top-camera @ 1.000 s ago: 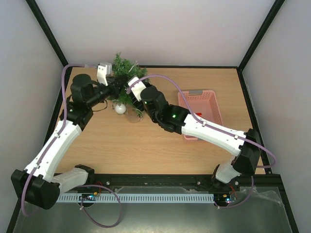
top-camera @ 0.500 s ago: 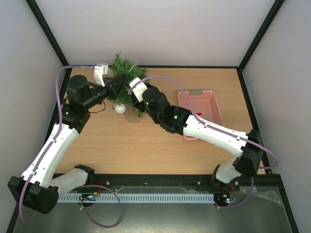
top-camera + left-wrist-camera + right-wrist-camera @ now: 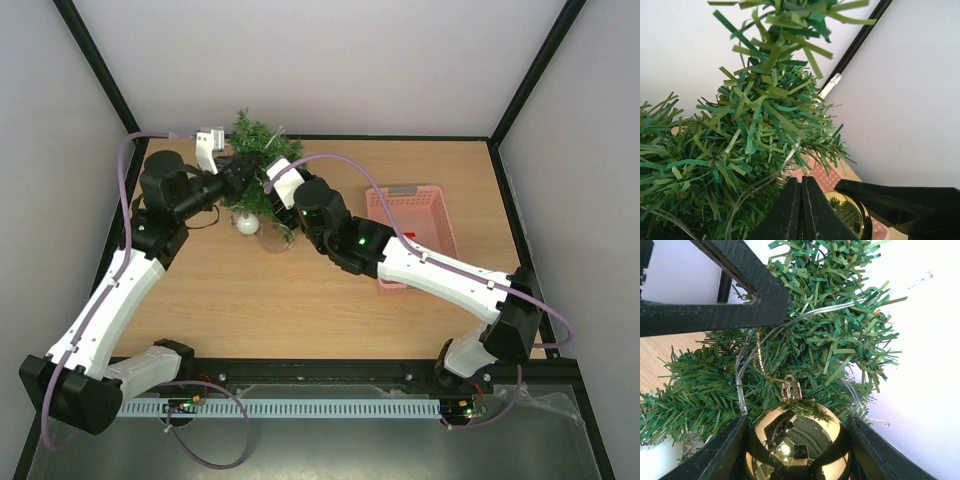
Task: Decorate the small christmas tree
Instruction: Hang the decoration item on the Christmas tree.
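1. The small christmas tree (image 3: pixel 255 150) stands upright at the far left of the table (image 3: pixel 300 290), close to the back wall. Both arms reach in to meet at it.
2. The right gripper (image 3: pixel 796 426) has its jaws closed around a gold bauble (image 3: pixel 796 444), one jaw on each side, with the cap pointing up toward the branches.
3. A thin gold cord (image 3: pixel 758 357) rises in a loop from the bauble's cap to the tip of the left gripper (image 3: pixel 801 200). Those jaws are pressed flat together and appear to pinch the top of the loop.
4. The relation that matters: the tree lies directly ahead of both sets of jaws, its branch tips just beyond them. The trunk runs upward past the cord, and the loop hangs in front of the needles, not yet over a branch as far as can be seen.
5. The left gripper is the nearer one, at the tree's left flank. The right gripper sits slightly lower, on the tree's right.
6. The next move likely calls for carrying the loop forward over a branch tip.
7. A white bauble (image 3: pixel 247 223) lies by the tree's foot. A pink basket (image 3: pixel 430 215) sits well apart on the right.
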